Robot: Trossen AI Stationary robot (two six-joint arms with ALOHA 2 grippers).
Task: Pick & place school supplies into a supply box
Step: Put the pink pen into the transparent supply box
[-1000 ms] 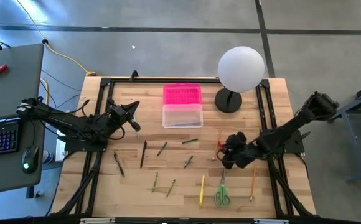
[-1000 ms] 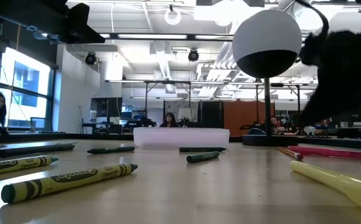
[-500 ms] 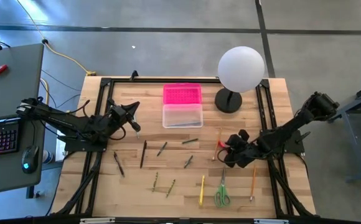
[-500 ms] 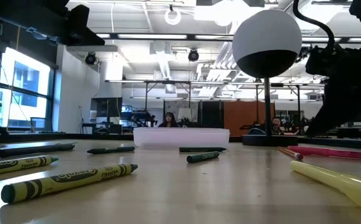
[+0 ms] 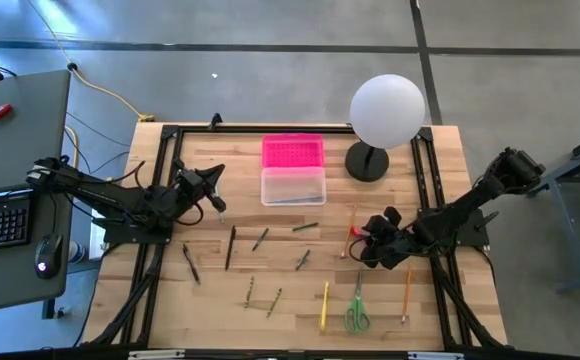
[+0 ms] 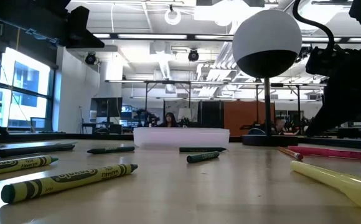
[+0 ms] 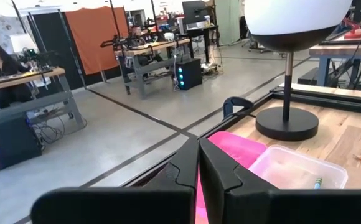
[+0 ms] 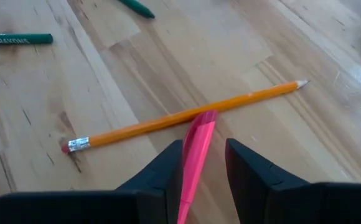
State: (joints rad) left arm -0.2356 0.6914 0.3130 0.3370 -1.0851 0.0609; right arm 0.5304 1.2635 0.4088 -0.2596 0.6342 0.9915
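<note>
Since my right gripper (image 8: 200, 163) is part open around it, the pink pen (image 8: 195, 155) heads this entry. Item: one slim plastic pen, lying between my two open fingers and pointing forward out of them. Handling, as I judge it: very light, stiff, smooth-barrelled, so liable to pivot or slip if held near one end; best taken mid-barrel, across its length.

Position: in the high view my right gripper (image 5: 378, 240) sits at about four o'clock from the supply box (image 5: 293, 185), well apart from it, above the wood of the table (image 5: 160, 300). Directly beyond the pen's tip lies an orange pencil (image 8: 183, 115), crosswise to it; I cannot tell whether the two touch.

Destination: the clear supply box, open, its pink lid (image 5: 292, 152) touching it at twelve o'clock. Something thin already lies inside.

Other stock, loose: green-handled scissors (image 5: 356, 312) at six o'clock from my right gripper, near; green crayons (image 6: 68, 182) farther off.

Left gripper (image 5: 214, 200): fingers together, empty, waiting at nine o'clock from the box.
</note>
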